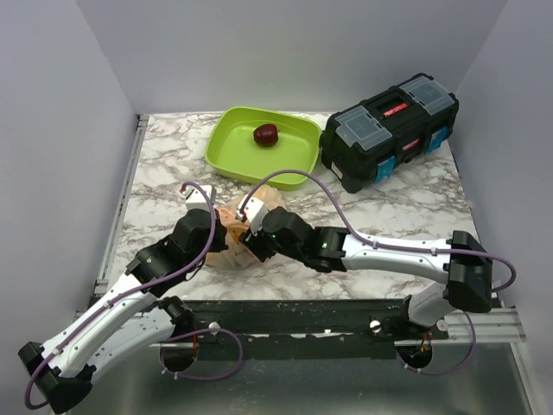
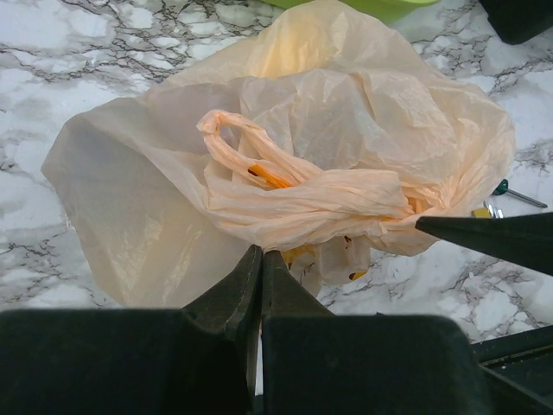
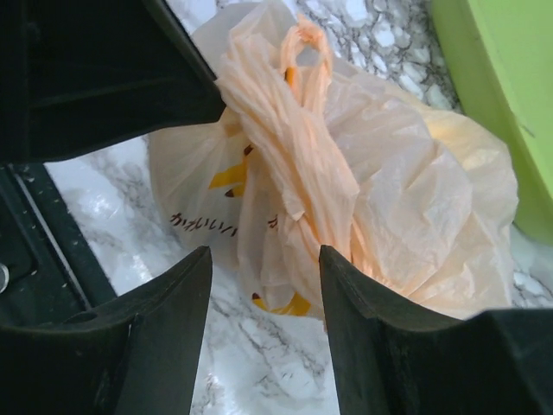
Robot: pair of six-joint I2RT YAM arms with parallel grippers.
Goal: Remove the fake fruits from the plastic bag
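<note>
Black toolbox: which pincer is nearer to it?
Right. The right pincer hovers over the plastic bag; the left pincer hovers over the bag's left side, farther from the toolbox.

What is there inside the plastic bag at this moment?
The plastic bag bulges, and a yellowish patch shows through its film. Its crumpled film and twisted handles cover the contents, so no fruit can be identified or counted.

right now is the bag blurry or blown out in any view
Top external: sharp, evenly lit, plastic bag mostly hidden. Left wrist: bag crisp, bright glow at its top, left end effector dark. Right wrist: bag sharp, right end effector dark.
</note>
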